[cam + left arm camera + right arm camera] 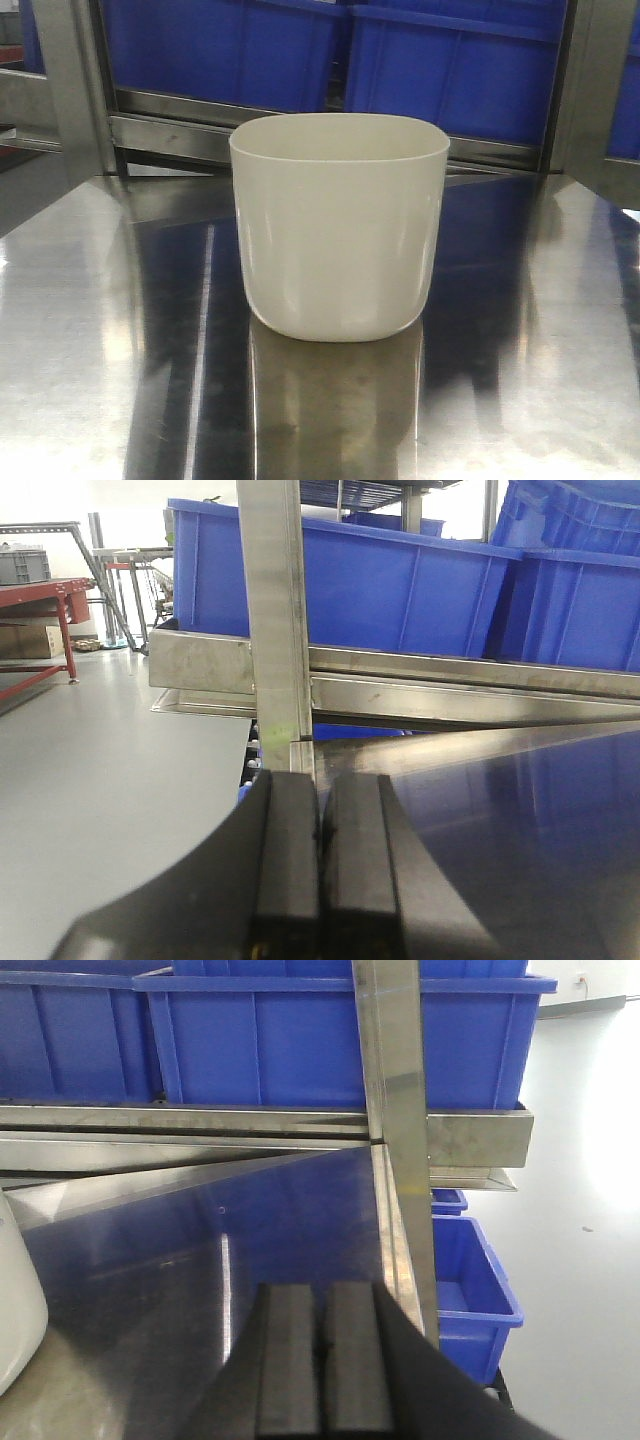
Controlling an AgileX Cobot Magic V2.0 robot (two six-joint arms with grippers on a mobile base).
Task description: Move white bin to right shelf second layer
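Observation:
The white bin (340, 230) stands upright and empty on the steel table (100, 330), in the middle of the front view. Its rounded side (15, 1310) also shows at the left edge of the right wrist view. My right gripper (324, 1295) is shut with nothing between its fingers, low over the table to the right of the bin and apart from it. My left gripper (320, 785) is likewise shut and empty, near the table's left edge, facing a steel post (275, 630). Neither gripper appears in the front view. The right shelf second layer is out of view.
Large blue crates (460, 70) sit on a steel rack level just behind the table. Upright steel posts (400, 1110) stand at the table's corners. More blue crates (470, 1290) sit lower, past the right edge. Grey floor (100, 780) lies off to the left.

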